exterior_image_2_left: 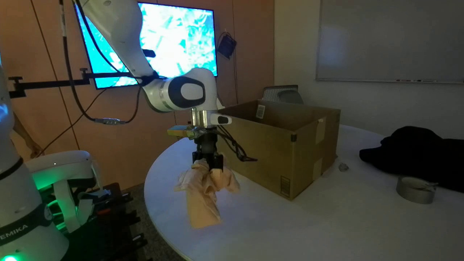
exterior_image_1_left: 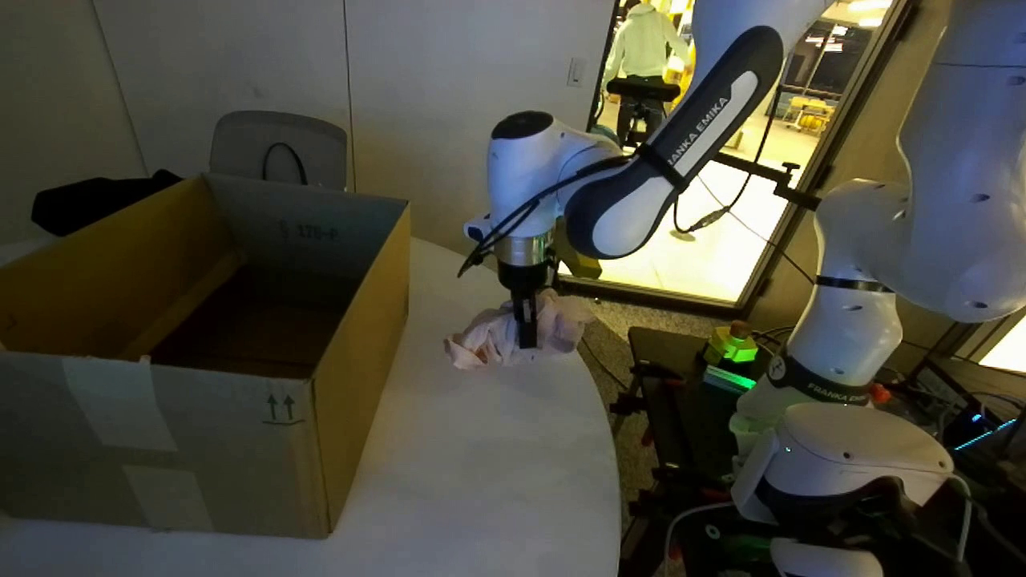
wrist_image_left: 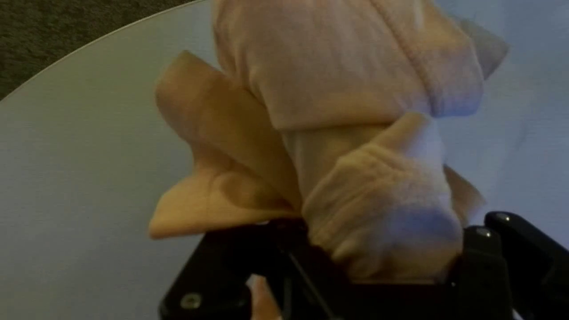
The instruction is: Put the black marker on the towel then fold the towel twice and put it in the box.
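Note:
Pale pink-peach and crumpled, the towel (exterior_image_1_left: 485, 336) hangs bunched near the table's rounded edge. My gripper (exterior_image_2_left: 214, 166) points straight down into it, its jaws shut on gathered cloth. A long flap of the towel (exterior_image_2_left: 203, 214) hangs in the air below the fingers. Close up in the wrist view, a fold of towel (wrist_image_left: 382, 200) bulges up between the dark fingers, with loose folds on the far side. Beside the gripper stands the brown cardboard box (exterior_image_1_left: 365, 353), open at the top, visible in both exterior views. The black marker is hidden or out of view.
A white round table (exterior_image_1_left: 497, 481) carries the box. On it, a roll of grey tape (exterior_image_2_left: 416, 192) and a dark cloth heap (exterior_image_2_left: 413, 152) lie beyond the box. A grey chair (exterior_image_1_left: 276, 144) stands behind. The box walls rise near the arm.

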Robot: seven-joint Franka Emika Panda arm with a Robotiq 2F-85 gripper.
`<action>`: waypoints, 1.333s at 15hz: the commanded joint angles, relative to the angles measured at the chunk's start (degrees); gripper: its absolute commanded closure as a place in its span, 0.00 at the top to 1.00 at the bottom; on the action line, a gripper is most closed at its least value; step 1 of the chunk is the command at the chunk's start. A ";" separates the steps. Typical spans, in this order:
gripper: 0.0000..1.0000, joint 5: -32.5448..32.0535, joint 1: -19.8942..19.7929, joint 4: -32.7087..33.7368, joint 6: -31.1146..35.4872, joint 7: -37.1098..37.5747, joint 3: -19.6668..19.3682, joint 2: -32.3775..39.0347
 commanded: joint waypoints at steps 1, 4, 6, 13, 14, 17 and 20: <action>0.00 1.92 -3.84 4.05 -8.45 -2.57 3.85 -5.98; 0.00 2.97 -5.66 9.07 -13.37 -4.24 5.14 -7.79; 0.00 3.47 -6.40 12.49 -15.53 -5.26 5.71 -8.56; 0.00 4.50 -7.48 29.73 -17.11 -6.96 6.77 -1.87; 0.00 4.60 -7.38 32.44 -17.02 -7.09 7.01 -0.14; 0.00 3.88 -6.89 40.07 -16.27 -6.83 7.94 5.20; 0.00 4.20 -6.37 46.13 -14.15 -6.55 9.25 10.41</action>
